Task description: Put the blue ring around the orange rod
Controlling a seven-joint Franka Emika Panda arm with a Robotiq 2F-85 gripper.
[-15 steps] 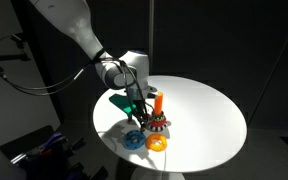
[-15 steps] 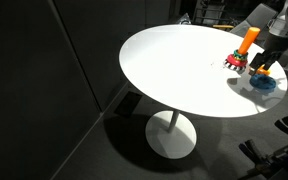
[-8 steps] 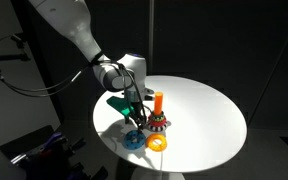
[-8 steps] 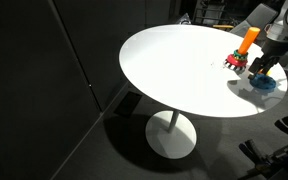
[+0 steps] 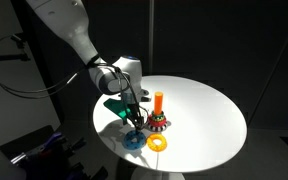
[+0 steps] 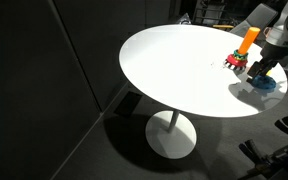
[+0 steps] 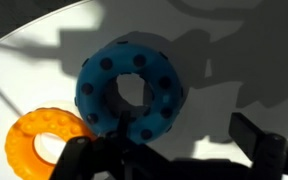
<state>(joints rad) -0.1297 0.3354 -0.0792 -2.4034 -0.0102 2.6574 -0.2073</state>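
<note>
Directly beneath claw (image 5: pixel 134 122): blue ring (image 7: pixel 96 95), flat on table (image 5: pixel 209 115), hole up, untouched. Claw wide open, empty. Orange rod (image 5: pixel 158 101) upright just beside; yellow ring (image 7: pixel 24 135) adjacent.

Blue ring (image 7: pixel 164 95) w/ dark dots lies flat on white table (image 7: pixel 24 90), hole facing up. Yellow-orange ring (image 7: pixel 22 140) sits just beside it, lower left. Gripper (image 7: pixel 174 160) fingers (image 7: pixel 259 140) are dark & spread wide, above blue ring.
</note>
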